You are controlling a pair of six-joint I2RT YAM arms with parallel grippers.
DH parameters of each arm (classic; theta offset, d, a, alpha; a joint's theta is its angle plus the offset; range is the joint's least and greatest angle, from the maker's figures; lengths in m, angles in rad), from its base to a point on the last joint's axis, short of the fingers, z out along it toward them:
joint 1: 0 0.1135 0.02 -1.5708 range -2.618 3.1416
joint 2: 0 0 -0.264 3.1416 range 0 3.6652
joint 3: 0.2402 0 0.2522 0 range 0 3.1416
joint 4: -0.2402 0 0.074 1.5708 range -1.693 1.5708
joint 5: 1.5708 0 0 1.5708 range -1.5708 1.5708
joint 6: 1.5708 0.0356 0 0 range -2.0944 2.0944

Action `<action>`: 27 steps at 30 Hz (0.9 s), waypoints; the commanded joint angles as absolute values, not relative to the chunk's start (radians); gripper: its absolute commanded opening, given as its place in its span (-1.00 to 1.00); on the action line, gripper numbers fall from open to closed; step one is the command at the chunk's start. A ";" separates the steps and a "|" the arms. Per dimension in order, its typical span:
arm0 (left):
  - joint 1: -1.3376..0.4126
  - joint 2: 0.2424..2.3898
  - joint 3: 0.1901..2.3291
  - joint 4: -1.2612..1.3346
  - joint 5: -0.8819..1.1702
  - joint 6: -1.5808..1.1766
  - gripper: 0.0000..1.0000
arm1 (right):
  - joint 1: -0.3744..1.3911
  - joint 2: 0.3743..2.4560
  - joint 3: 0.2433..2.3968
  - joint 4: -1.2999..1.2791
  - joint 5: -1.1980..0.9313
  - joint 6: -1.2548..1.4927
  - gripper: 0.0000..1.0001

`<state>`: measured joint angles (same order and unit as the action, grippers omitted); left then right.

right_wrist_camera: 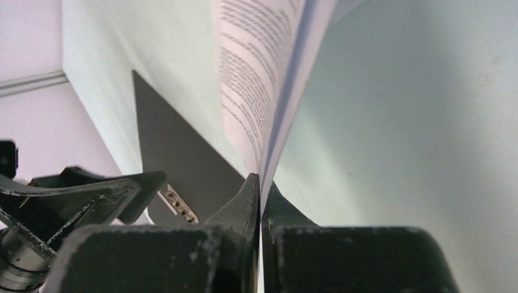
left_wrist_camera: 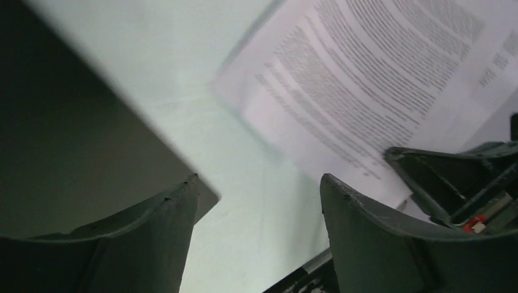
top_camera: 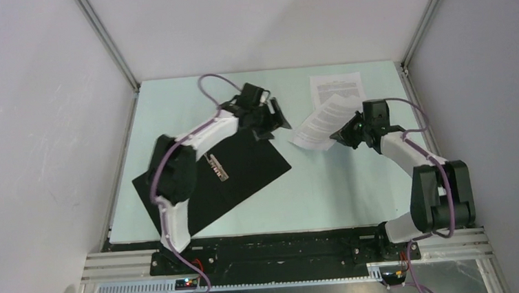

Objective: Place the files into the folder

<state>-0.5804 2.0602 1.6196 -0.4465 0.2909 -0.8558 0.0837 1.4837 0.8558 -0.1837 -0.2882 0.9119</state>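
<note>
The folder (top_camera: 245, 175) lies open on the left of the table, black inside up, its metal clip (top_camera: 217, 167) showing. My left gripper (top_camera: 272, 121) hovers open over the folder's far right corner (left_wrist_camera: 73, 140), nothing between its jaws (left_wrist_camera: 259, 178). My right gripper (top_camera: 342, 135) is shut on the near edge of one printed sheet (top_camera: 317, 123), which is lifted and slopes toward the folder. In the right wrist view the jaws (right_wrist_camera: 261, 183) pinch that sheet (right_wrist_camera: 256, 73). A second file (top_camera: 339, 84) lies flat at the back right, partly under the held one.
Grey walls with metal corner posts (top_camera: 108, 40) enclose the pale green table (top_camera: 329, 197) on three sides. The arm bases stand on the black strip (top_camera: 284, 245) along the near edge. The two grippers are close together near the table's middle back.
</note>
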 commanded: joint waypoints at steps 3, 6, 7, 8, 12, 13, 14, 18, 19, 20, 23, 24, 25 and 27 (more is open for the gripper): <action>-0.463 1.658 1.283 -0.497 -0.114 -0.901 0.48 | 0.111 1.358 0.937 -0.304 -0.250 0.831 -1.00; -0.418 1.525 1.134 -0.548 -0.280 -0.910 0.42 | 0.130 1.336 0.963 -0.331 -0.246 0.806 -1.00; -0.410 1.503 1.108 -0.570 -0.306 -0.915 0.37 | 0.132 1.329 0.979 -0.338 -0.246 0.802 -1.00; -0.393 1.468 1.063 -0.576 -0.340 -0.917 0.35 | 0.139 1.323 0.987 -0.346 -0.245 0.795 -1.00; -0.347 1.440 0.994 -0.599 -0.357 -0.895 0.25 | 0.152 1.306 1.028 -0.360 -0.250 0.781 -1.00; -0.342 1.445 0.993 -0.600 -0.348 -0.880 0.25 | 0.154 1.303 1.031 -0.360 -0.251 0.779 -1.00; -0.333 1.464 0.999 -0.601 -0.340 -0.869 0.22 | 0.155 1.298 1.037 -0.362 -0.257 0.777 -1.00; -0.324 1.533 1.034 -0.612 -0.311 -0.812 0.15 | 0.158 1.289 1.039 -0.354 -0.277 0.777 -1.00; -0.323 1.541 1.035 -0.613 -0.317 -0.810 0.14 | 0.158 1.287 1.039 -0.354 -0.280 0.778 -1.00; -0.321 1.560 1.039 -0.613 -0.321 -0.805 0.12 | 0.158 1.283 1.039 -0.354 -0.283 0.778 -1.00; -0.304 1.609 1.074 -0.611 -0.319 -0.776 0.02 | 0.160 1.270 1.039 -0.350 -0.290 0.777 -1.00; -0.299 1.640 1.087 -0.611 -0.315 -0.752 0.00 | 0.161 1.263 1.039 -0.348 -0.292 0.777 -1.00; -0.292 1.670 1.115 -0.612 -0.307 -0.739 -0.01 | 0.160 1.258 1.039 -0.347 -0.297 0.778 -1.00; -0.282 1.711 1.154 -0.611 -0.289 -0.704 -0.03 | 0.163 1.248 1.039 -0.349 -0.299 0.777 -1.00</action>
<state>-0.3107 1.6466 1.0599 -0.6243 -0.2836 -0.7891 0.1555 1.2999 0.9985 -0.3504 -0.2787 0.7918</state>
